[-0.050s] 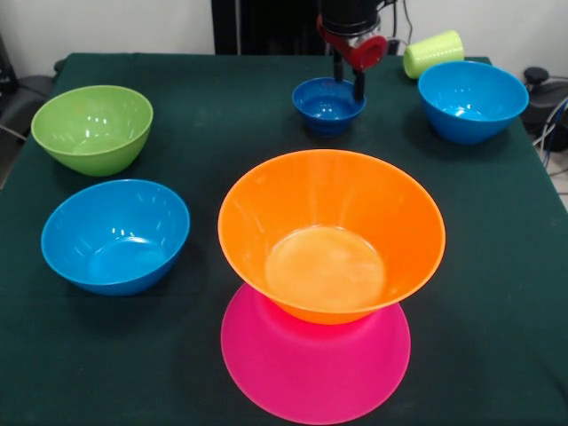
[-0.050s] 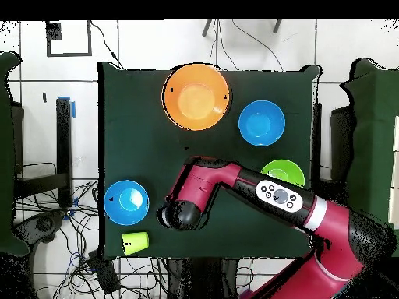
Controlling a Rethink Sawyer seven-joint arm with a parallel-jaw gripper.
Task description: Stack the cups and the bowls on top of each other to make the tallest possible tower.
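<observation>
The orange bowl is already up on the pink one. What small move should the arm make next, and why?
Probably a short descent to grip the small dark-blue bowl. The gripper hangs over its rim, one finger dipping toward the inside, and the bowl sits on the table. The orange bowl sits open side up on the inverted pink bowl, ready to receive it.

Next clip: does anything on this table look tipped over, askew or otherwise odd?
Two things. The yellow-green cup lies on its side at the table's far edge, beside a blue bowl. The orange bowl sits upright on an upside-down pink bowl.
</observation>
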